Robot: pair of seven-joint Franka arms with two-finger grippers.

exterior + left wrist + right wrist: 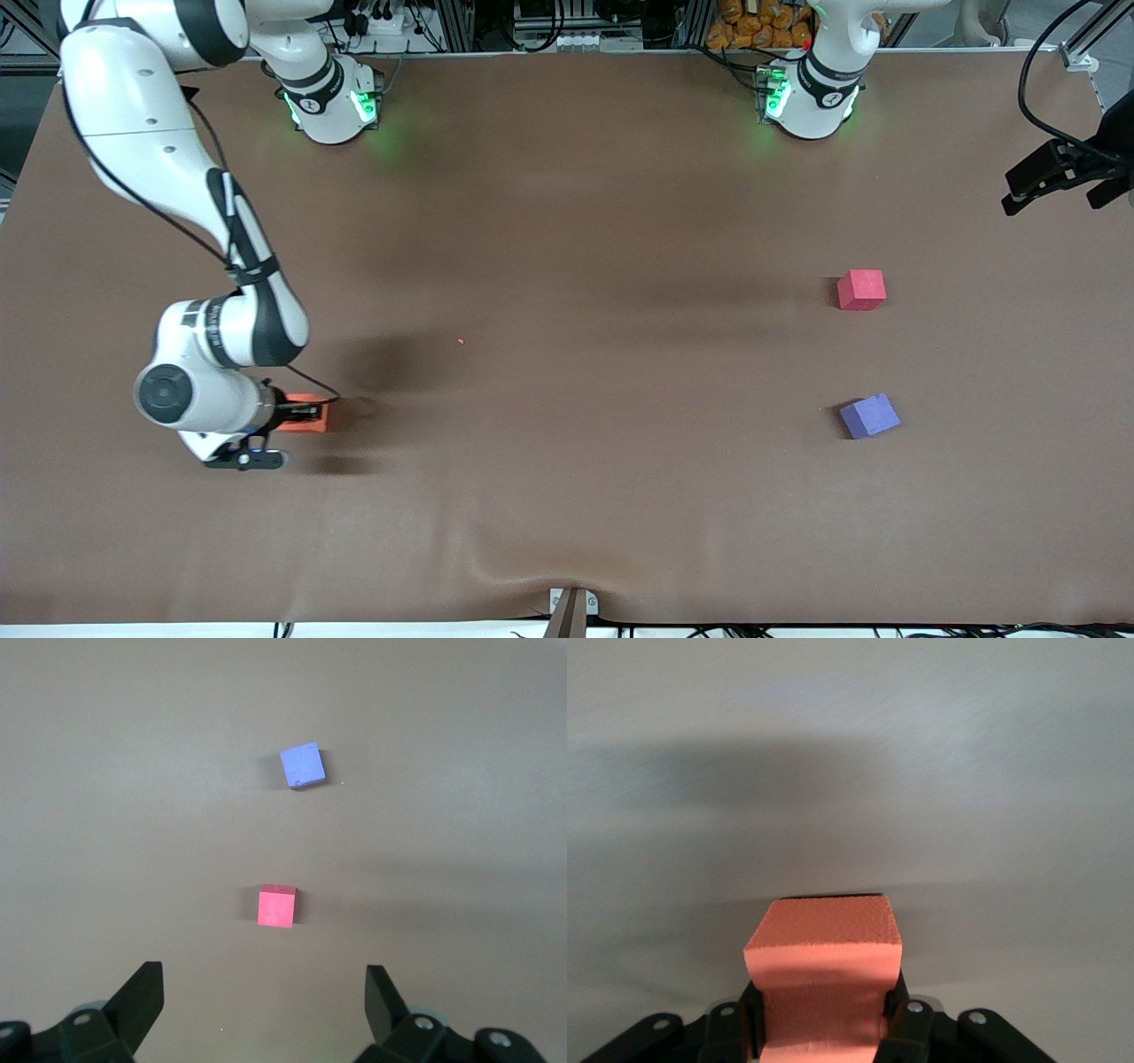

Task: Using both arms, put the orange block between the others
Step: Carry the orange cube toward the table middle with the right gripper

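The orange block [312,425] rests on the brown table toward the right arm's end. My right gripper [303,413] is shut on it, low at the table. In the right wrist view the foam of the orange block [824,943] is pinched in between the fingers of the right gripper [824,1001]. The pinkish-red cube [861,290] and the purple-blue cube [870,416] sit apart toward the left arm's end, the purple one nearer the front camera. My left gripper [1056,197] waits in the air, open and holding nothing. The left wrist view shows that gripper [264,1001], the red cube [276,906] and the purple cube [302,765].
A fold in the brown table cover [532,567] runs near the front edge, beside a small bracket [571,611]. A tiny orange crumb [461,340] lies mid-table. Both green-lit arm bases stand along the farthest edge from the front camera.
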